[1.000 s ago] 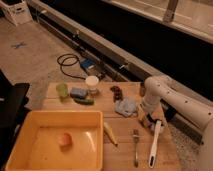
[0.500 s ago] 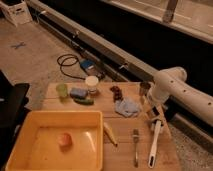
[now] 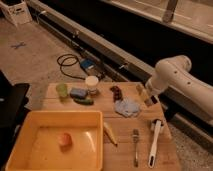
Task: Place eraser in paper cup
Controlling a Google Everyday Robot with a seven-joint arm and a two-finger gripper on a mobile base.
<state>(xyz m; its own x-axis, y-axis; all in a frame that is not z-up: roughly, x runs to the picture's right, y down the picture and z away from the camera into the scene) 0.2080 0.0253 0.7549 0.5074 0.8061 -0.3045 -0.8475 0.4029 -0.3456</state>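
Note:
The paper cup stands upright at the back of the wooden table, left of centre. My gripper hangs from the white arm over the back right part of the table, well to the right of the cup. A small object shows right at the gripper's tip. I cannot tell what it is, or whether it is held or stands on the table.
A green cup, a blue sponge and a green object lie left of the paper cup. A dark object and a crumpled cloth lie between cup and gripper. A fork, a white-handled brush and a yellow tub are in front.
The arm has swung up and back from low over the table's right side. The gripper now hangs near the back right edge. The other objects have not moved.

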